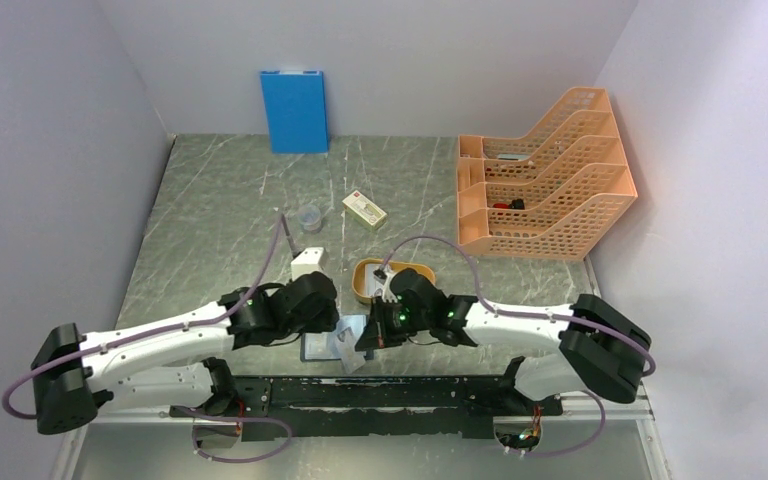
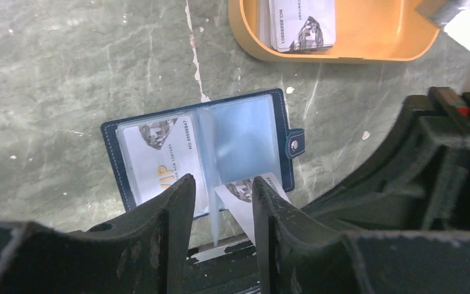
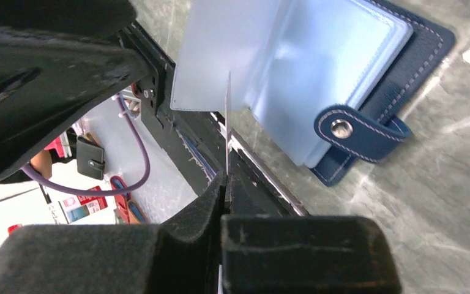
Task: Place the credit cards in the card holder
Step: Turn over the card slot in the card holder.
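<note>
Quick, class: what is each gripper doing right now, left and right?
Left gripper: open, holding nothing.
Right gripper: closed on a credit card.

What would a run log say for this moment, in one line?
right gripper: shut on card | left gripper: open | holder: open, VIP card inside

**LIGHTING AND IMAGE CONDITION**

Light is even, diffuse, overhead. My arms (image 1: 160,345) cast soft shadows on the table (image 1: 220,220). Both wrist views show mild glare off its sheen. My left fingers (image 2: 171,208) and right fingers (image 3: 199,211) sit near the lens, dark and blurred. The card holder (image 3: 355,67) is sharp; the credit card (image 3: 227,122) edge is 1 thin bright line.
</note>
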Controlling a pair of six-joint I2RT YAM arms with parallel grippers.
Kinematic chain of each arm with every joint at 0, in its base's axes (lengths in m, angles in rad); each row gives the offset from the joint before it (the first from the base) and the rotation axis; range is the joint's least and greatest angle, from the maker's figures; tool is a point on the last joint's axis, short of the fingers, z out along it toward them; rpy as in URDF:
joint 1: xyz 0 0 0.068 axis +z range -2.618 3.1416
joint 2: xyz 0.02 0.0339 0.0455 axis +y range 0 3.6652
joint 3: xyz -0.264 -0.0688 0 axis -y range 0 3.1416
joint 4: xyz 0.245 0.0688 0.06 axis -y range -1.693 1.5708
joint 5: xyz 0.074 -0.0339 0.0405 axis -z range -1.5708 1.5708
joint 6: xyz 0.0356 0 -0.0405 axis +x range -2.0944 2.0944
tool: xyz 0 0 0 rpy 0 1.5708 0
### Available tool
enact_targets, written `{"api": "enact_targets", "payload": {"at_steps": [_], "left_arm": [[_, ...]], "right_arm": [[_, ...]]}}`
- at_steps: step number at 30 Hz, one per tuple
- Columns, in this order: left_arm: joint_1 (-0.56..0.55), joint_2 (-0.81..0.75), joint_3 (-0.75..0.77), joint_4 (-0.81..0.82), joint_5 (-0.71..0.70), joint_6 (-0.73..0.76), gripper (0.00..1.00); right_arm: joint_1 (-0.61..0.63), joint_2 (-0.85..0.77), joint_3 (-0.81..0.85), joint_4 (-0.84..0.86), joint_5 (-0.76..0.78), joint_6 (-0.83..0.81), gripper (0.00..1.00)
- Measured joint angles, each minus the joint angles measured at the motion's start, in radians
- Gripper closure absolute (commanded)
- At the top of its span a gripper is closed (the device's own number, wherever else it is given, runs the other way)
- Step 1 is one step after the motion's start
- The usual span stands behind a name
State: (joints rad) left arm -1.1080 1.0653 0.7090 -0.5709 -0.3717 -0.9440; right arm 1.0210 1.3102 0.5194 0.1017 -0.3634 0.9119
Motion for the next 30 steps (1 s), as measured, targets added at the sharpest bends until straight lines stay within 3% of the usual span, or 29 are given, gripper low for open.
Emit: {"api": "enact_targets", "payload": {"at_steps": [13,23,30], "left_arm": [[0.000,-0.165,-0.102,-0.074,-0.055,-0.045,0.58],[0.000,-0.172,-0.162,-0.084,-0.115,-0.097,0.59],[0.000,-0.174,-0.223,-0.109,-0.140,-0.200,0.61]], "right_arm": [[0.043,0.191,0.115,0.028,0.013,0.000,1.00],[0.026,0.017,0.081,-0.010,0.110,0.013,1.00],[-0.003,0.059,0.011,0.023,0.135,0.077,1.00]]}}
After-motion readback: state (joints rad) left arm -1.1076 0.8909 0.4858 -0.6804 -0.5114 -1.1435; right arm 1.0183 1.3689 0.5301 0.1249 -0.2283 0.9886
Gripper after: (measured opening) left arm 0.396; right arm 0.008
